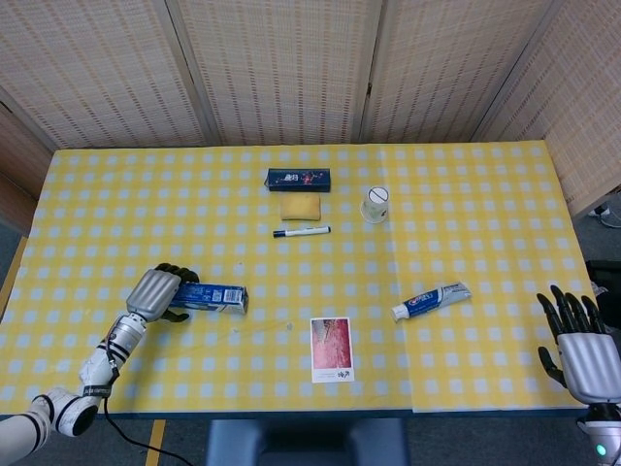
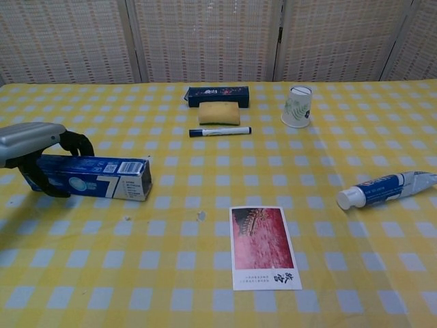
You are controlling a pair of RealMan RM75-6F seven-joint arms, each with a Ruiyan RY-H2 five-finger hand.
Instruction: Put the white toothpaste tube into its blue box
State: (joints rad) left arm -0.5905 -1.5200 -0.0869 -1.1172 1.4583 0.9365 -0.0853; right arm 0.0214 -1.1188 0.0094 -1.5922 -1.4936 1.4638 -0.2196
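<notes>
Box [image 2: 92, 176] was not yet clasped at its closed end by left hand [image 2: 37, 147] around it, open end aimed toward tube [image 2: 386, 189]. Right hand [image 1: 585, 351] was splayed, empty.

A large white numeral "7" is printed on the side of the blue box [image 2: 89, 177]. Black characters are printed along the lower white margin of the picture card [image 2: 263, 247], but they are too small to be read. Lettering on the toothpaste tube [image 2: 386, 188] and the dark box [image 2: 218, 94] cannot be made out.
</notes>
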